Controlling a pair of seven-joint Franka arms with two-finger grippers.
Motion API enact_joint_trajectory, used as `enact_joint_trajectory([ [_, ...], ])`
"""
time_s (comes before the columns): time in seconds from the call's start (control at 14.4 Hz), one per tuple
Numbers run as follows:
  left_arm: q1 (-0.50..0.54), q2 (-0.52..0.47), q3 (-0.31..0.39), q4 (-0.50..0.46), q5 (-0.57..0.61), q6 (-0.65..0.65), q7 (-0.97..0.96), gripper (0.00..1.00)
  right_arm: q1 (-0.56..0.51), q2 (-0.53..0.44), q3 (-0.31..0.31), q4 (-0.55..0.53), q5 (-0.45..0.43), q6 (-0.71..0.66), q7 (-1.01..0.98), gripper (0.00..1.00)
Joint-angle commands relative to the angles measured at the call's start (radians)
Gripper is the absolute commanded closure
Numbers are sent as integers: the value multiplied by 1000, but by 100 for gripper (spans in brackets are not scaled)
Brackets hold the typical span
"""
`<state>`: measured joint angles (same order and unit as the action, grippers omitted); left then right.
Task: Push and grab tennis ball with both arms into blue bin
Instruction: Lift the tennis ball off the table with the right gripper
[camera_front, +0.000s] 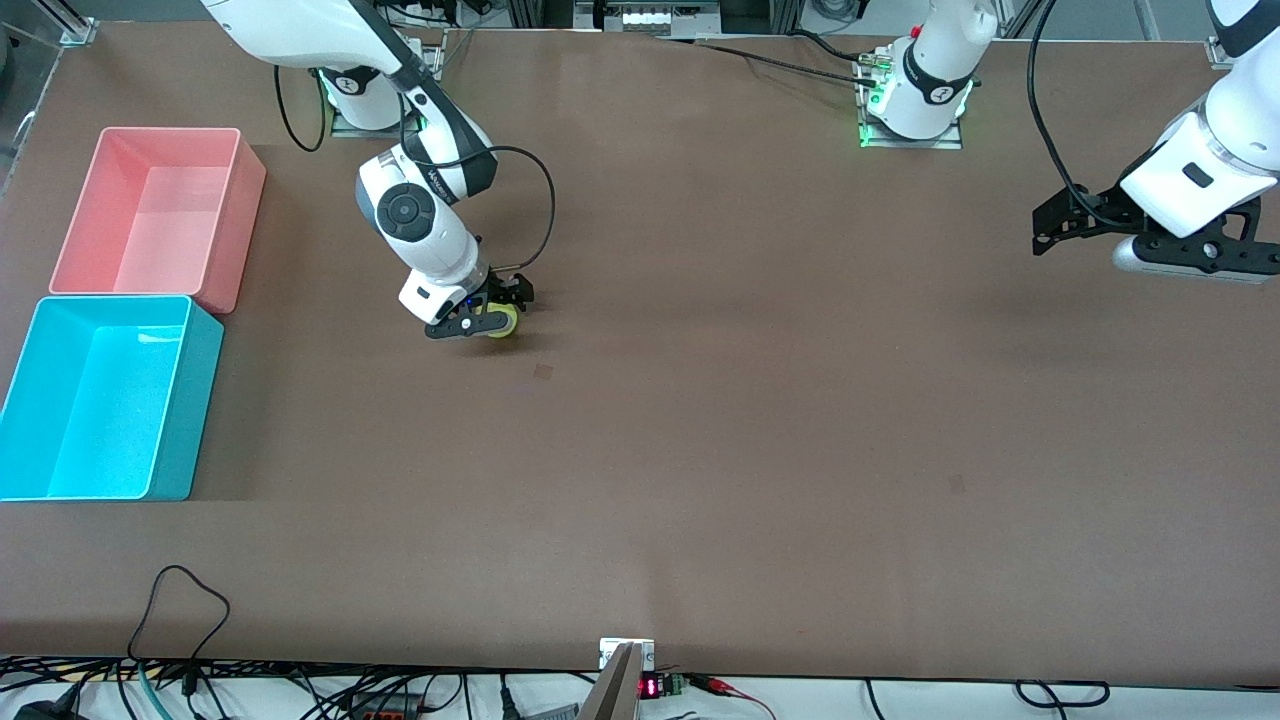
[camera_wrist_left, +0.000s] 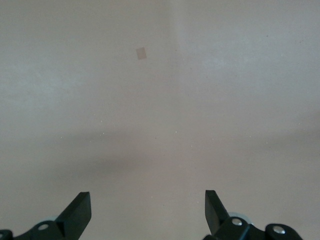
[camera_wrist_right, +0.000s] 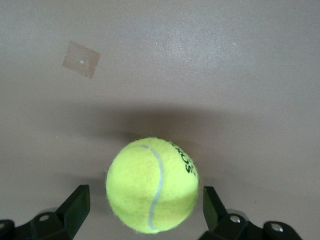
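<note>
The tennis ball (camera_front: 502, 322) is yellow-green with a dark logo and lies on the brown table toward the right arm's end. In the right wrist view the tennis ball (camera_wrist_right: 152, 185) sits between the fingers with a small gap on each side. My right gripper (camera_front: 490, 318) is open and low around the ball. My left gripper (camera_front: 1050, 232) is open and empty, up over the left arm's end of the table, and waits. The blue bin (camera_front: 190, 400) stands empty at the right arm's end, nearer to the front camera than the pink tub.
A pink tub (camera_front: 235, 210) of like size stands next to the blue bin, farther from the front camera. Small tape patches (camera_front: 543, 371) mark the table. Cables lie along the table's front edge.
</note>
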<state>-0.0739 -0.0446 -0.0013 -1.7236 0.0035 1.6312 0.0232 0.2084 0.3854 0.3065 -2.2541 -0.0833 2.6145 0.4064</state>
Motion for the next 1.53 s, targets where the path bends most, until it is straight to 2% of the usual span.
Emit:
enact_joint_trajectory([
  [0.0, 13, 6, -3, 7, 23, -22, 3, 0, 2, 17, -1, 13, -27, 9, -9, 0],
  [1.46, 6, 20, -12, 33, 23, -60, 66, 0, -1, 47, -4, 27, -72, 42, -31, 0],
])
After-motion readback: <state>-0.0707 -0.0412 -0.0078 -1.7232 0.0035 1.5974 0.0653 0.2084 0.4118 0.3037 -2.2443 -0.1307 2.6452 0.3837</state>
